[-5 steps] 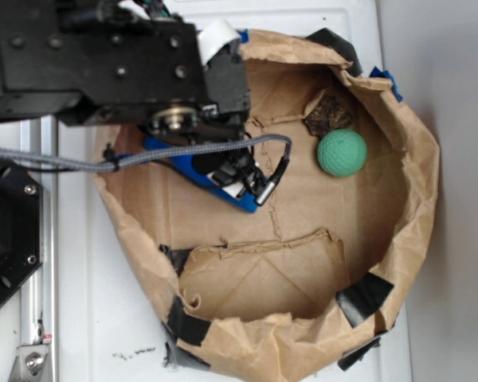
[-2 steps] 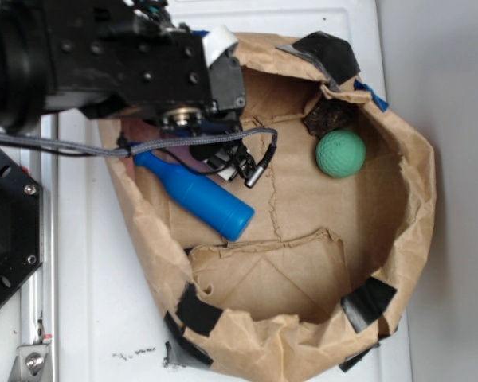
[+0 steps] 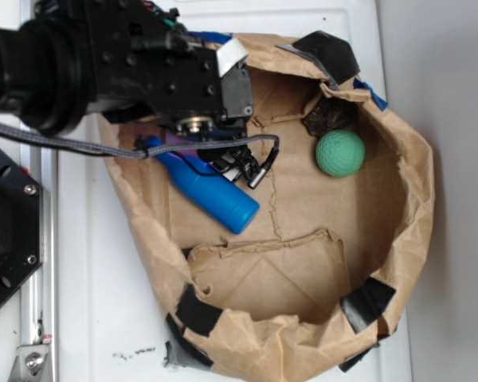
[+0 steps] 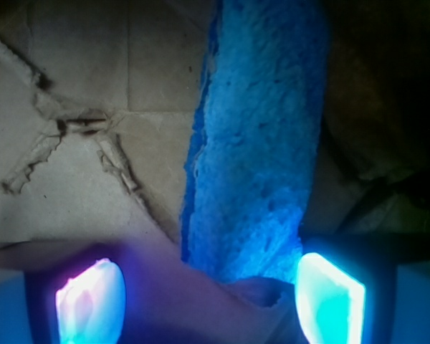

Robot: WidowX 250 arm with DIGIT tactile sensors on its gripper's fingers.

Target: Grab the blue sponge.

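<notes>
Sponge-grabbing looks only partly done: the gripper (image 4: pixel 204 297) has its two glowing pads (image 4: pixel 92 301) spread wide, one at the lower left and one at the lower right of the wrist view, and the blue sponge (image 4: pixel 254 143) runs up from between them toward the top of the frame. Neither pad appears to press on it, so I'd judge the approach made and the squeeze and lift still to come. The right pad sits close beside the sponge's lower edge; whether it touches I cannot tell.

Up close, the sponge is a long, pale-to-bright blue strip of porous, pitted foam with a ragged left edge, lying on creased brown paper.

From the exterior view, the black arm (image 3: pixel 103 56) fills the upper left and reaches over the rim of the taped paper bag (image 3: pixel 398 263). The sponge itself is hidden beneath it there. A glossy blue bottle (image 3: pixel 211 191) lies just below the wrist, and a green ball (image 3: pixel 340 153) rests well apart at the upper right beside a dark lump (image 3: pixel 327 115).
</notes>
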